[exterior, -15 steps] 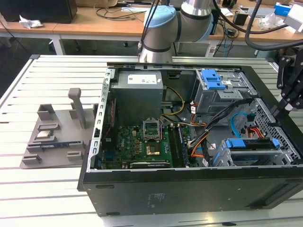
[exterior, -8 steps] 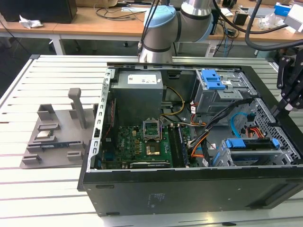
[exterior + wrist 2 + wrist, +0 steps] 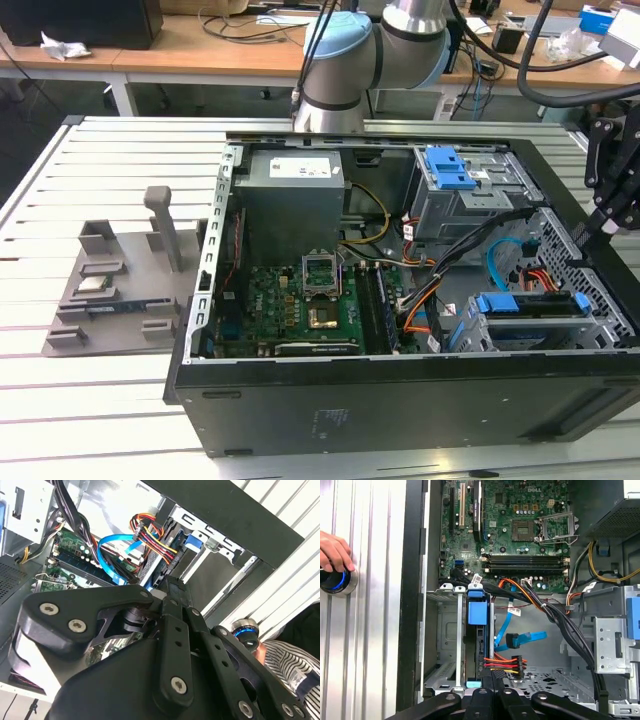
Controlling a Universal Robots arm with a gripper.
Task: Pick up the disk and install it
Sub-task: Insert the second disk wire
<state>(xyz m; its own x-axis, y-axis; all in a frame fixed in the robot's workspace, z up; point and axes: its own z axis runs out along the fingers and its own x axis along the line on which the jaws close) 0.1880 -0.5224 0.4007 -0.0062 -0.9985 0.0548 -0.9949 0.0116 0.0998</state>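
- While the gripper [image 3: 606, 215] hovers over the open computer case [image 3: 400, 400], its fingers are together.
- One disk [image 3: 479, 645], blue-framed, stands on edge in the lower drive bay [image 3: 447, 645].
- One hand [image 3: 335, 552] rests on a knob on the table [image 3: 370, 645].

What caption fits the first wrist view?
Gripper poised over the blue-framed disk standing in the computer case's drive bay.

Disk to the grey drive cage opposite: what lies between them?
In the first wrist view, a blue data cable, a red-yellow-black wire bundle and black cables cross between the disk and the grey drive cage.
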